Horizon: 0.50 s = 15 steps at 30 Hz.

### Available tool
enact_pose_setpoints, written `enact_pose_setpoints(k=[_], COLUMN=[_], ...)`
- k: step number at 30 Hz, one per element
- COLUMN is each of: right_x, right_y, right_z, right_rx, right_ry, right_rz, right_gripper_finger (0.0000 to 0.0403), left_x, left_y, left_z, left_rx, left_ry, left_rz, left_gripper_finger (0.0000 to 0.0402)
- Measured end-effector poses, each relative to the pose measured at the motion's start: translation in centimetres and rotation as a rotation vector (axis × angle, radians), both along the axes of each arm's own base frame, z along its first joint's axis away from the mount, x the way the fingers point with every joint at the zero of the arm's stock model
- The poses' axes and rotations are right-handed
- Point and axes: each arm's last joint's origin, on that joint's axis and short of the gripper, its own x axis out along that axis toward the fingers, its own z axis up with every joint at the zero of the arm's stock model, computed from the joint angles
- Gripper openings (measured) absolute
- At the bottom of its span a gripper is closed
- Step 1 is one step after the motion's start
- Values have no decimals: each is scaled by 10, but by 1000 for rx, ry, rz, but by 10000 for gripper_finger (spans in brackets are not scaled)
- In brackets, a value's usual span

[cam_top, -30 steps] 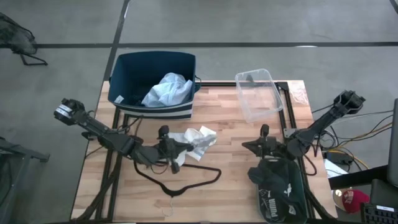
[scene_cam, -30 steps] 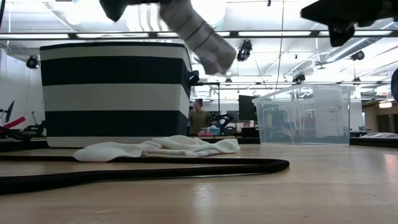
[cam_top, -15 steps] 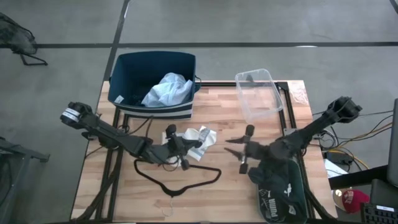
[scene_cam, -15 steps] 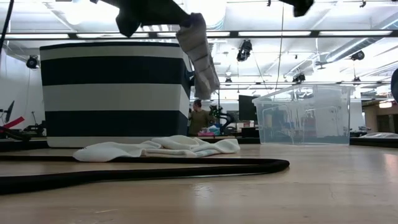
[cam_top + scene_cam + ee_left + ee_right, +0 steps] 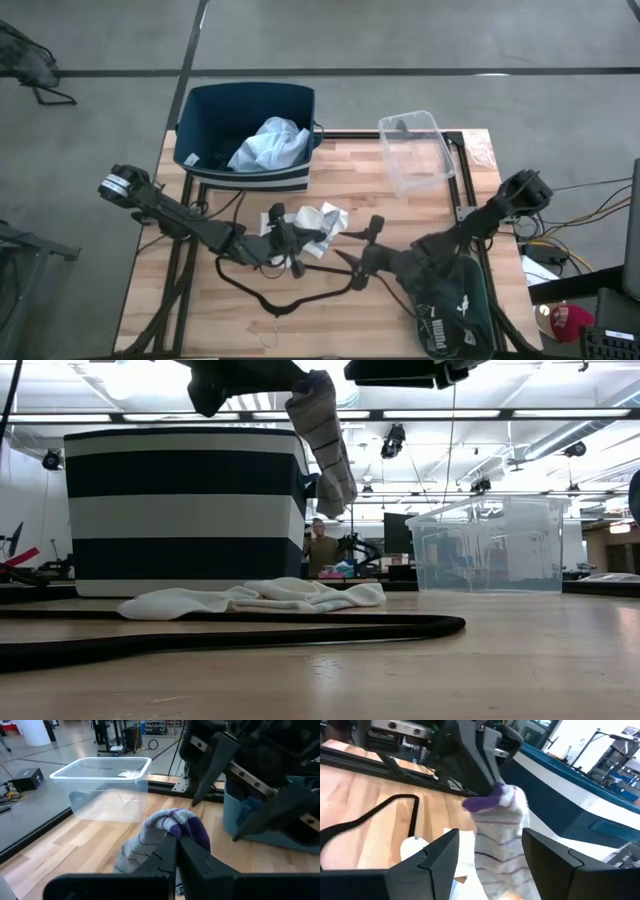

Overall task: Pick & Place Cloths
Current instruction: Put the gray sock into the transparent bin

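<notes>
A white sock with purple stripes and a purple toe (image 5: pixel 325 440) hangs over the middle of the table, with my left gripper (image 5: pixel 177 847) shut on it. My right gripper (image 5: pixel 492 860) is open, its fingers pointing at the hanging sock from the right, still short of it, and I see no touch. In the high view it (image 5: pixel 352 254) faces my left gripper (image 5: pixel 292 240). A white cloth (image 5: pixel 318 220) lies flat on the table below. A pale-blue shirt (image 5: pixel 268 145) lies in the navy striped bin (image 5: pixel 245 170). A teal bin with dark clothes in it stands at the near right. My left gripper pinches the sock near its purple toe end (image 5: pixel 172 827) between its two shut fingers. The fingers come about level from the table's left side. The toe bulges past the fingertips, and the rest of the sock (image 5: pixel 500 850) hangs down, clear of the table.
A thin black wire hanger (image 5: pixel 290 285) lies on the table under both grippers. A clear plastic tub (image 5: pixel 415 150) stands at the far right, next to the bin. A black frame rail (image 5: pixel 460 180) runs along the table's right side.
My right gripper has moved toward the table's left edge, close to the sock, and has opened facing it. My left gripper has shifted a little toward the right; the sock, which stuck out at a slant, now hangs nearly straight down.
</notes>
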Motion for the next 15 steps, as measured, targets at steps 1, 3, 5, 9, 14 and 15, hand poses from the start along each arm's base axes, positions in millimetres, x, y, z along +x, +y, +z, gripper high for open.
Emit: enact_pose_setpoints(k=[1,3,5,9,14,15], right_x=[2,5,7,12,15,15], right_y=[1,2,2,3,4,3], right_z=[-1,-4,-6,-8,-9,-10], right_rx=[-5,-23,-48,-55,-51,-49], right_ry=[2,11,18,23,23,23], right_rz=[-4,-35,-67,-77,-79,-82], right_gripper_finger=[209,205,201,194,189,187], left_x=[0,0,1,1,3,3], left_y=[0,0,-1,-2,-6,-7], left_z=[0,1,2,3,7,9], left_rx=[0,-9,-18,-24,-59,-62], left_ry=[0,-7,-15,-25,-66,-75], left_rz=[0,-10,-36,-57,-180,-204], left_gripper_finger=[9,8,8,10,8,8])
